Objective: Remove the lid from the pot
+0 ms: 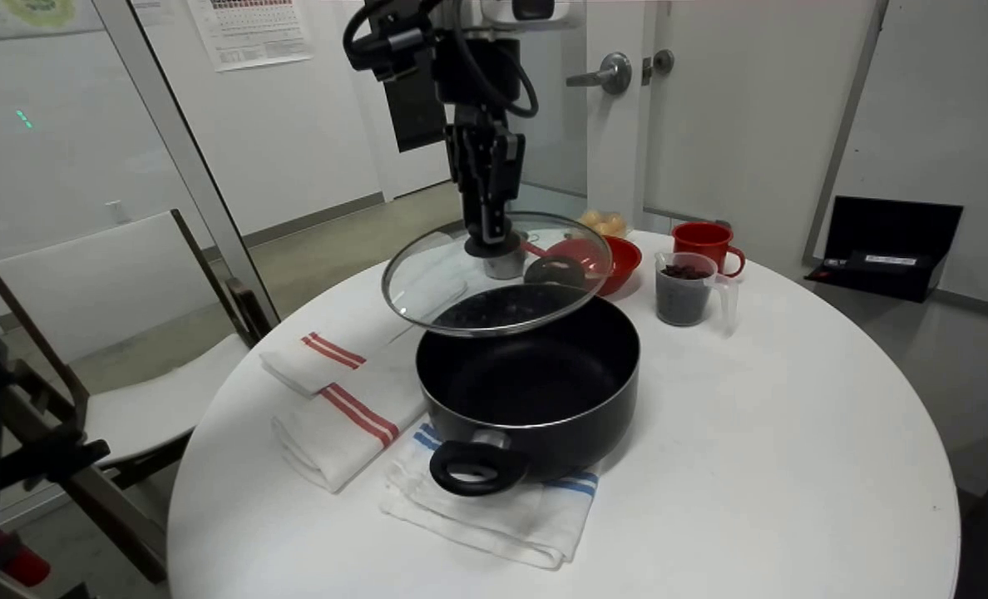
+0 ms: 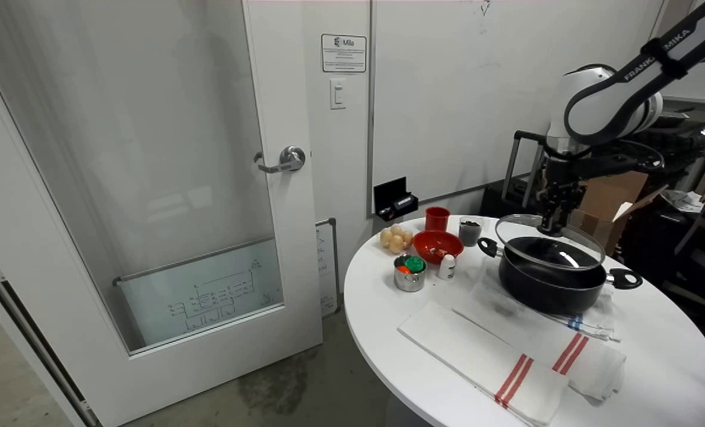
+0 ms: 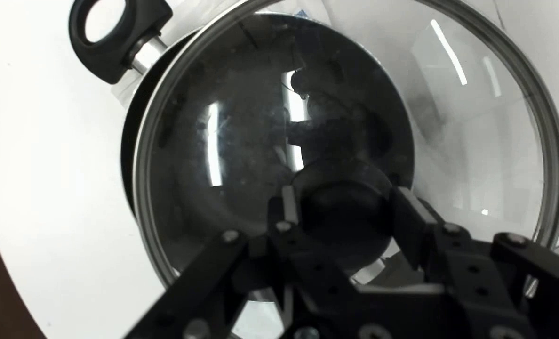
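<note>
Two towels [image 1: 369, 378] lie left of the pincer [image 1: 490, 231] in an exterior view; it grips the knob [image 1: 481, 249] of the lid [image 1: 494, 287], held beneath, partly over the pot [image 1: 577, 437]; a red bowl [image 1: 624, 264] stands to its right.

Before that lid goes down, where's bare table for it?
In an exterior view, the widest bare stretch of table lies between the pot, measuring cup and right edge. Crowded: behind the pot, around the red bowl, and left, under red-striped towels.
</note>
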Action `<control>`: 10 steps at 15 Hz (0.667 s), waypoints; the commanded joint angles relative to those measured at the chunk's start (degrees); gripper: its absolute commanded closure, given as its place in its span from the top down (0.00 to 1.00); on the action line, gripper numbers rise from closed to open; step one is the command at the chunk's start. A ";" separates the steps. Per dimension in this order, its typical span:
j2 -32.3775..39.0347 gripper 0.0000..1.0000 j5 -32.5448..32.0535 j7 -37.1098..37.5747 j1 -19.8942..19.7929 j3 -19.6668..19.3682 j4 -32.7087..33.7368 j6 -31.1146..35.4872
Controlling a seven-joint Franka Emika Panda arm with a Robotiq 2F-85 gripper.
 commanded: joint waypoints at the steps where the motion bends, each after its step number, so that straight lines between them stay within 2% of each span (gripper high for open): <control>1: -4.18 0.25 -3.46 0.80 3.80 -0.20 -2.46 -1.03; 10: 0.59 0.25 -9.58 1.27 12.68 2.72 4.15 -6.63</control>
